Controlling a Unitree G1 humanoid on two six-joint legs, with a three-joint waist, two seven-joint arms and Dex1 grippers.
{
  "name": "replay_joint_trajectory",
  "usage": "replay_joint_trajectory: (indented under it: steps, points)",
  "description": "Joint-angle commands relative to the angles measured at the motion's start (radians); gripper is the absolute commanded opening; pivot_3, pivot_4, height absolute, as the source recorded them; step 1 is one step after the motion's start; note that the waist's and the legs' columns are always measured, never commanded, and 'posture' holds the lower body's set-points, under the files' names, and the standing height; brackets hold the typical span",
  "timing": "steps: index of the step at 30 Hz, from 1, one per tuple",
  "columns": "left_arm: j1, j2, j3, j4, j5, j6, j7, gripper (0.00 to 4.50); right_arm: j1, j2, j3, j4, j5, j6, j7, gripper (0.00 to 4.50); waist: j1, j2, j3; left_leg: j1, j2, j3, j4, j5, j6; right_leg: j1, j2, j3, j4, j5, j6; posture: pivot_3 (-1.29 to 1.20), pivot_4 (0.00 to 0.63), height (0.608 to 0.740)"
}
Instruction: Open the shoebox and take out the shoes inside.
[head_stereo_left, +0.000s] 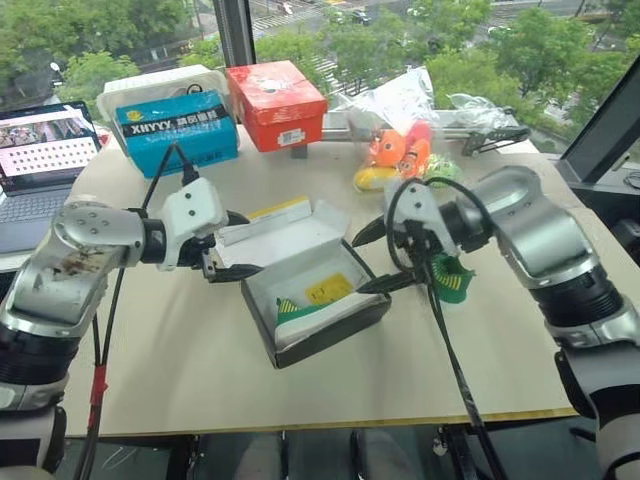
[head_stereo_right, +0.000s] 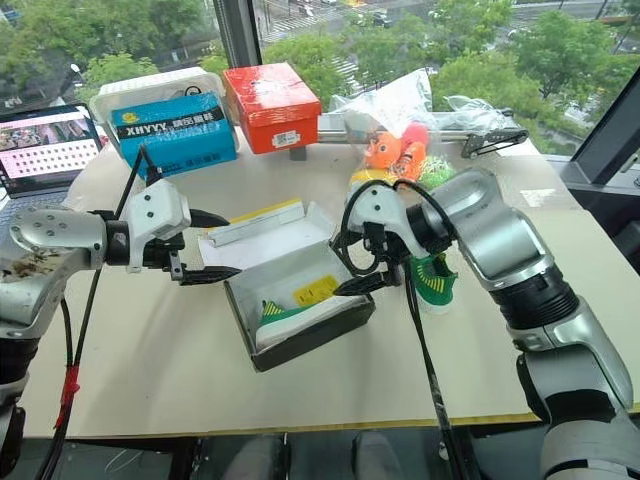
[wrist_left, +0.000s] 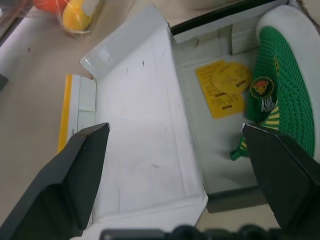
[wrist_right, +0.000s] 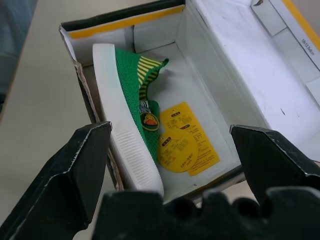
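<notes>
Open shoebox (head_stereo_left: 318, 318) with 1 green shoe (wrist_right: 131, 131) inside, other shoe (head_stereo_right: 434, 280) on table, both grippers (head_stereo_left: 232, 258) (head_stereo_left: 378, 258) spread empty

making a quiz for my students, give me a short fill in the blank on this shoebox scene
1. The shoebox lid is ____.
2. Inside the shoebox lies ____ green shoe, resting on its side.
3. The other green shoe sits on the ____, outside the box.
4. The right claw holds ____.

Missing words: open; one; table; nothing
</notes>
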Motion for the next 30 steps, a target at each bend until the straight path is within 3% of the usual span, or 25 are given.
replay_joint_trajectory:
  steps: [1, 18, 30]
  points:
    - [0.003, 0.014, 0.049, -0.048, -0.01, 0.011, 0.016, 4.5, -0.006, 0.001, 0.005, 0.041, -0.05, -0.087, 0.012, 4.49, 0.001, 0.0, 0.0, 0.0, 0.0, 0.0, 0.0, 0.0, 0.0, 0.0, 0.0, 0.0, 0.0, 0.0, 0.0, 0.0, 0.15, 0.74]
    - [0.028, 0.025, 0.064, -0.062, -0.002, 0.01, 0.031, 4.5, -0.019, 0.019, 0.021, 0.254, -0.223, -0.3, 0.025, 4.49, -0.007, 0.0, 0.0, 0.001, 0.0, 0.0, 0.0, 0.0, 0.0, 0.0, 0.0, 0.0, 0.0, 0.0, -0.001, 0.0, 0.15, 0.74]
    - [0.008, 0.036, 0.053, -0.048, 0.011, 0.005, 0.023, 4.5, 0.003, 0.01, 0.003, 0.162, -0.204, -0.31, 0.079, 4.49, -0.007, 0.0, 0.0, 0.001, 0.0, 0.0, 0.0, 0.0, 0.0, 0.0, 0.0, 0.0, 0.0, 0.0, -0.001, 0.0, 0.15, 0.74]
